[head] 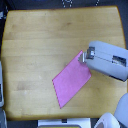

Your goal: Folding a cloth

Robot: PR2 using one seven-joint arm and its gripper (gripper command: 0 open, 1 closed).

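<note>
- The pincer (83, 57) sits at the left end of a bulky grey-white arm (107, 60) that reaches in from the exterior view's right edge.
- Its tip is at the far right corner of the cloth (71, 78); the picture is too blurred to tell whether the jaws are wide, narrow or gripping the fabric.
- One cloth is in view: a thin, flat sheet of plain pink-magenta, with no pattern or marking.
- Its outline is a four-cornered parallelogram, set diagonally, running from the corner at the pincer down to a near-left point.
- It lies spread on the worktop (40, 45), a little right of the middle and toward the near edge, and looks smooth, with no fold showing.
- One worktop is in view: light wood with rounded corners, much larger than the cloth.
- Pale rounded shapes (117, 116) show at the near right corner of the view, off the worktop; they are too blurred to identify.
</note>
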